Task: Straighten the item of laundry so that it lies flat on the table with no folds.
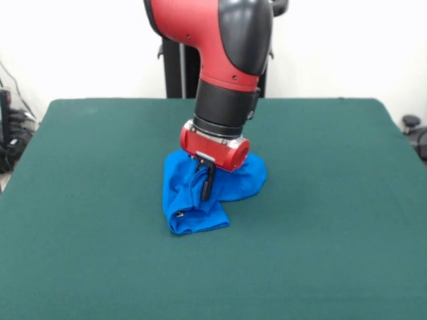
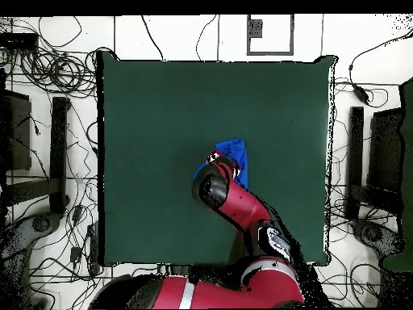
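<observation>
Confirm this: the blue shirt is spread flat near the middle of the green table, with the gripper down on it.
Not flat. The front view shows the shirt bunched and folded into a heap under the gripper. It does sit near the middle of the table.

One table (image 1: 80,200) with a dark green top fills the scene. One item of laundry (image 1: 190,207), bright blue, lies bunched on it; no second garment shows in either view. One red and black arm (image 1: 220,60) comes down over the cloth, and it carries one gripper (image 1: 206,181) with dark fingers. The overhead view agrees: one table (image 2: 161,113), one blue cloth (image 2: 236,150), one arm (image 2: 234,202). Round the table on the floor lie many loose cables (image 2: 56,69), too tangled to count.
</observation>
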Motion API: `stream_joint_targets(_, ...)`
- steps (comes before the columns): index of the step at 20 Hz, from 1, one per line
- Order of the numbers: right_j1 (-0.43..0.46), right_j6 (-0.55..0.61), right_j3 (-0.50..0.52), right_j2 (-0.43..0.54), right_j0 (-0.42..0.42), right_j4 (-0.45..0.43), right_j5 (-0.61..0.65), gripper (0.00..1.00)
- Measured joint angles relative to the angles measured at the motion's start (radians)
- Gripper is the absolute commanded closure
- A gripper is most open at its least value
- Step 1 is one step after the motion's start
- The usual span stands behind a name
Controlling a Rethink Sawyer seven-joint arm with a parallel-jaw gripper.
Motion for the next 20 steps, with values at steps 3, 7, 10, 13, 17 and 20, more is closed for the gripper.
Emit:
stream_joint_targets(3, 0.0, 0.0, 0.0, 0.003, -0.003, 0.0, 0.0, 1.0)
stream_joint_targets(7, 0.0, 0.0, 0.0, 0.008, -0.011, -0.001, 0.0, 1.0)
stream_joint_targets(10, -0.003, 0.0, 0.002, 0.011, -0.017, -0.004, 0.0, 1.0)
stream_joint_targets(13, -0.012, 0.0, 0.008, 0.011, -0.016, -0.004, 0.0, 1.0)
stream_joint_targets(17, -0.043, 0.0, 0.032, 0.01, -0.006, -0.003, 0.0, 1.0)
stream_joint_targets(20, -0.075, 0.0, 0.056, 0.003, 0.016, -0.004, 0.0, 1.0)
